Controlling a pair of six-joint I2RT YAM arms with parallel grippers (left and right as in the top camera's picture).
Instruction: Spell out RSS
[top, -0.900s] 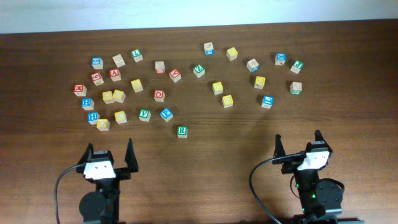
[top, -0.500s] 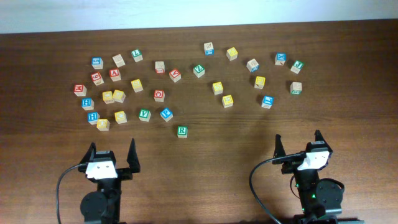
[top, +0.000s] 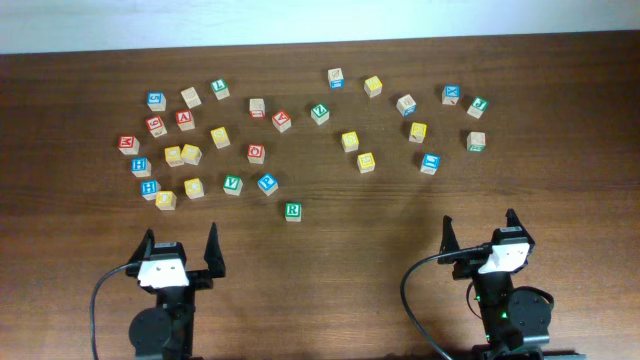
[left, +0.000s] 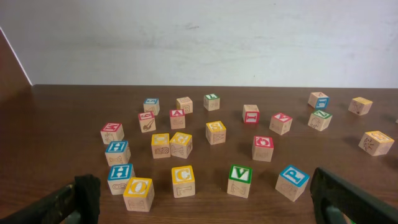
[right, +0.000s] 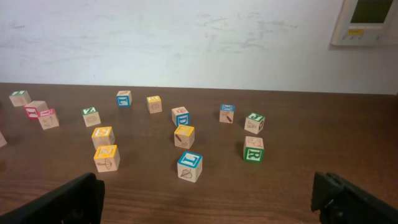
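The green R cube (top: 292, 210) stands alone in front of the scattered cubes, right of and beyond my left gripper. One yellow cube marked S (left: 216, 131) shows in the left wrist view among the left cluster; overhead it is the yellow cube (top: 220, 136). I cannot read a second S on the other yellow cubes. My left gripper (top: 180, 245) (left: 208, 205) is open and empty near the front edge. My right gripper (top: 480, 232) (right: 208, 202) is open and empty at the front right.
Several letter cubes lie across the far half of the table. A yellow O (left: 138, 193), yellow C (left: 183, 180), green V (left: 239, 180) and blue P (left: 291, 182) are nearest my left gripper. A blue cube (right: 189, 166) and a cube with a green R side (right: 254, 150) lie before my right gripper.
My left gripper has shifted very slightly to the right. The cubes and the right arm have not moved.
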